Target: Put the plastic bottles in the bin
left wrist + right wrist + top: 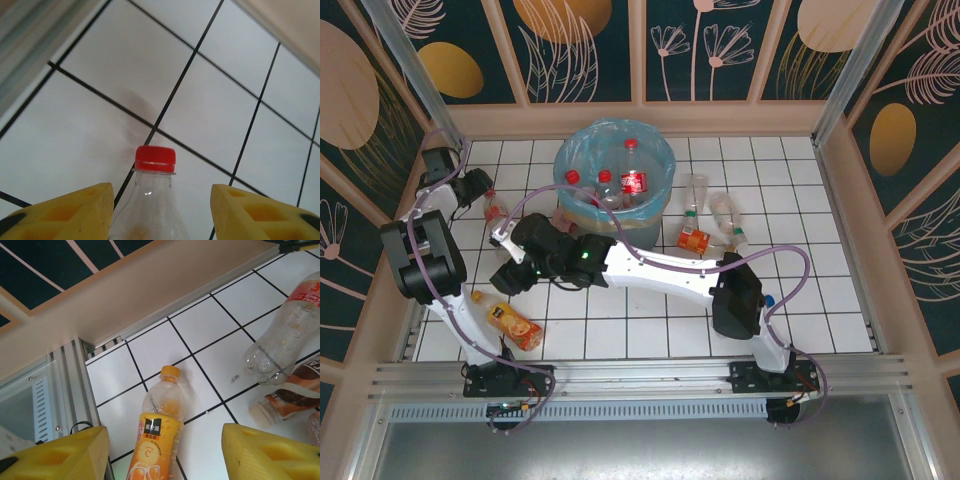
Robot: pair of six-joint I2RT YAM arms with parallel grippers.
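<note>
Top view: we are seeing the bin [582,152] standing at the back middle of the white tiled table [820,300], with several red-capped bottles [632,180] already inside its blue liner. Right of the bin, four more bottles [693,238] are lying loose on the tiles, one with an orange label and the others mostly clear. The left arm is reaching toward the far left corner. On its wrist view, the left gripper [161,212] is holding its yellow fingers [65,212] wide apart in front of a clear red-capped bottle [155,160]. The bottle's neck is beyond the fingertips, about midway between the two fingers. The right arm is stretching across in front of the bin to the left side. The right gripper [165,455] is hanging with its jaws spread wide and nothing clamped. Between its fingers, down on the tiles, an orange juice bottle [155,440] is lying with its orange cap pointing toward the left side wall. On that same wrist view, to the right, a clear bottle with a red label [280,340] and a brown-labelled bottle [292,400] are lying just beside each other.
</note>
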